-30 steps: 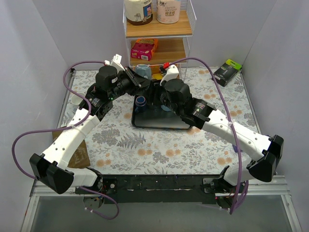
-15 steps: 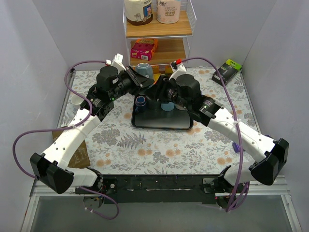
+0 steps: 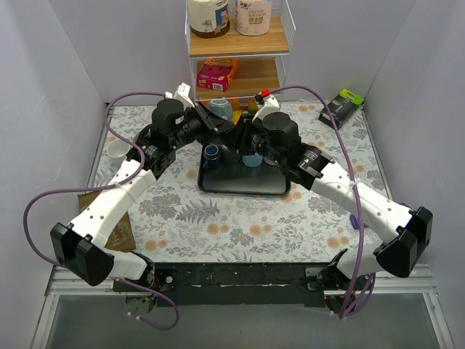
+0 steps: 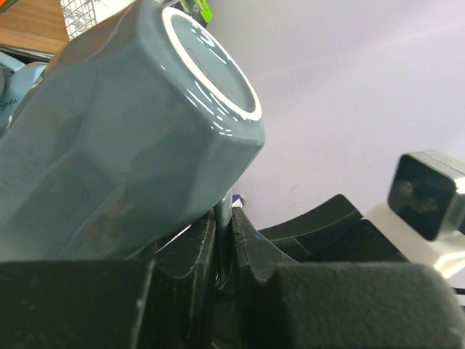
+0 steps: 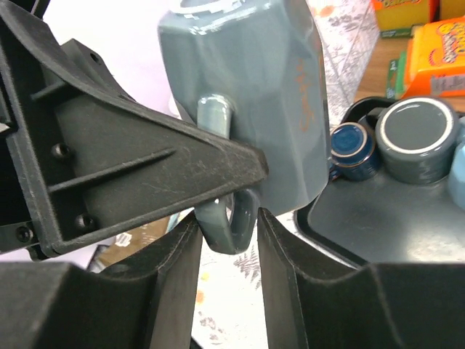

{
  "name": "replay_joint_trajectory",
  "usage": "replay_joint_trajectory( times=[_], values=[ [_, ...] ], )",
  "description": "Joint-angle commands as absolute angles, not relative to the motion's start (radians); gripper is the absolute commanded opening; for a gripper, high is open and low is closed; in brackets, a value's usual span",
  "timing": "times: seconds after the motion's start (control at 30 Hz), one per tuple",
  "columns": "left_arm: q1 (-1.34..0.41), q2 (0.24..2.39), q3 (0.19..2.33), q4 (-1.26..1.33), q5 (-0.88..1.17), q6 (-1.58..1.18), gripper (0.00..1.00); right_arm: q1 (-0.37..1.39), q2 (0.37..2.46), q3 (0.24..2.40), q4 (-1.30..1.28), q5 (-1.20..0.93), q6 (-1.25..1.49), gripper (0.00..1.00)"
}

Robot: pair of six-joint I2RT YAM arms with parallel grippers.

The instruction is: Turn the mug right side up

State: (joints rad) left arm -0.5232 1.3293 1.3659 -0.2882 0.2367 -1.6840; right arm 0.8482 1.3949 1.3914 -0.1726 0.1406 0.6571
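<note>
A: Starting at the left. Pinching the mug (image 4: 131, 145) by its handle (image 5: 231, 218) with the left pincer (image 4: 224, 222), pressed hard together. Holding it in the air, base up and tilted, above the far edge of the tray (image 3: 240, 185), near the middle of the bench's (image 3: 189, 211) far edge.

B: Risky, on so thin a hold?

A: Quite. Could pivot around the handle and swing, or slip free if nudged.

B: And moving right?

A: Straddling the lower loop of that same handle with the right pincer (image 5: 229, 243), one finger on each side. Hard to tell whether pressing yet or only just beside.

B: So, crowding one small loop with two pincers.

A: Yes. Could knock finger against finger and jar the mug loose. Could also catch only the edge of the loop and lose it on letting go at the left.

B: Below, further right?

A: Would land on the tray, near the dark blue cup (image 5: 352, 149) and the grey cup (image 5: 419, 131) just beside it. Could chip or topple them if dropped.

B: Best to confirm the second hold before loosening the first, then.
</note>
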Motion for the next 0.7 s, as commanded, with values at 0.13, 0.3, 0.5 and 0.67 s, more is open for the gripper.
replay_joint_trajectory(
  times=[0.13,0.3,0.5,0.67],
  values=[
    [-0.523,1.319,1.43,-0.322,0.285,-1.657,0.0,0.834,1.417,1.469,-0.106,0.341,0.465,0.28],
    [-0.523,1.341,1.44,-0.322,0.295,-1.651,0.0,0.834,1.46,1.528,-0.169,0.319,0.475,0.01],
    [-0.523,1.347,1.439,-0.322,0.284,-1.626,0.16,0.833,1.485,1.58,-0.233,0.31,0.515,0.01],
    [-0.523,1.35,1.427,-0.324,0.252,-1.591,0.45,0.801,1.488,1.603,-0.296,0.272,0.58,0.01]
  ],
)
